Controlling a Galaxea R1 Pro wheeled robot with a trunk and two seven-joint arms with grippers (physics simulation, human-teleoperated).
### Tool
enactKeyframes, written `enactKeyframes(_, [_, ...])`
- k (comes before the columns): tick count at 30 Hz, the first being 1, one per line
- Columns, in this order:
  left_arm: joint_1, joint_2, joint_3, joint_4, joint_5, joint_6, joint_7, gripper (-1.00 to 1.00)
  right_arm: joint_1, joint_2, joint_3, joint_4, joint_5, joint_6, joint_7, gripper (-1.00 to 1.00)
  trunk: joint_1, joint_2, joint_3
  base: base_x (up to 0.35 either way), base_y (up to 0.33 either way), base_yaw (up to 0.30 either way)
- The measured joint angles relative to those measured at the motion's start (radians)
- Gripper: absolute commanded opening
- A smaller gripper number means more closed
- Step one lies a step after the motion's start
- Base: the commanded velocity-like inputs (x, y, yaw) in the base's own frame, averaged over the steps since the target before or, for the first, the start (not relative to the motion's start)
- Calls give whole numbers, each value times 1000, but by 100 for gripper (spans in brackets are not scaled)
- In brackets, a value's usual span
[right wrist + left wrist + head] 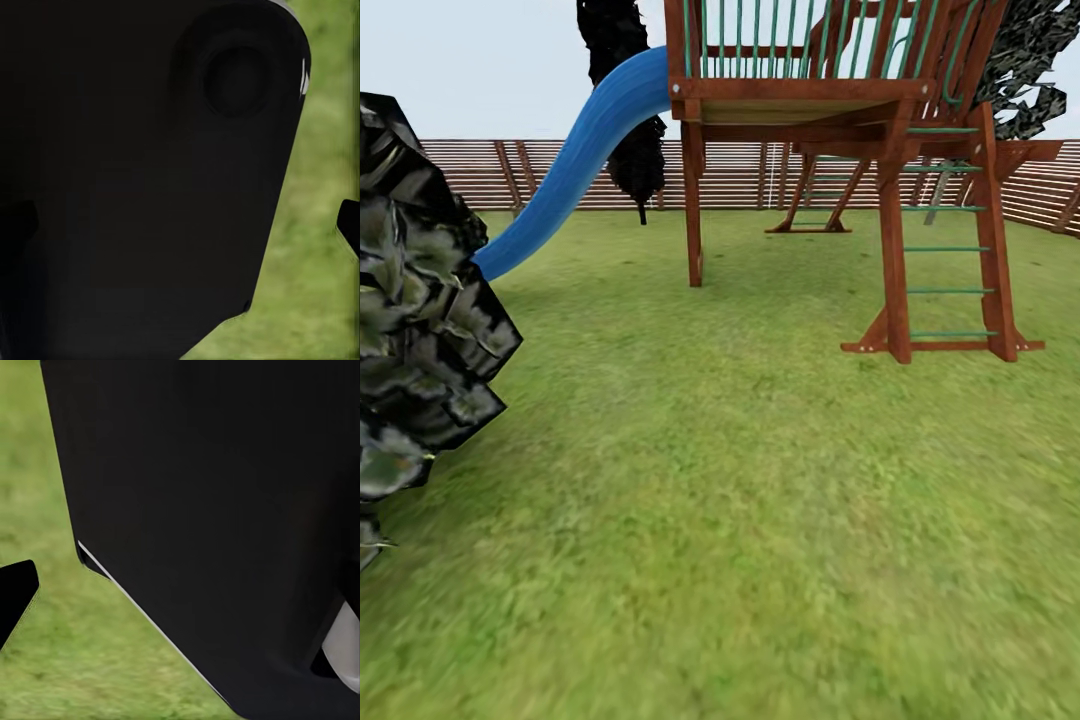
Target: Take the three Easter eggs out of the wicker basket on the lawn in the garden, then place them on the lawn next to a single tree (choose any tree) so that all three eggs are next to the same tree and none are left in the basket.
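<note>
**Robot in transit on the lawn**

The head view showed the lawn (760,520), a wooden play tower (840,150) with a blue slide (575,165), the fence (480,170), and dark leaves (420,330) cut off at the left edge. Both wrist views showed grass behind a black robot body (225,510). Finger state could not be determined.

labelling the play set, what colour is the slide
Blue, clearest in the head view: slide.
</note>
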Motion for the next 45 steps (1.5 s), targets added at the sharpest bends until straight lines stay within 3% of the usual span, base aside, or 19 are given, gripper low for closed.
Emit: enactKeyframes(45, [0, 1, 0, 1, 1, 4, 0, 100, 0, -1, -4, 0, -2, 0, 0, 100, 0, 0, 0, 332, 0, 0])
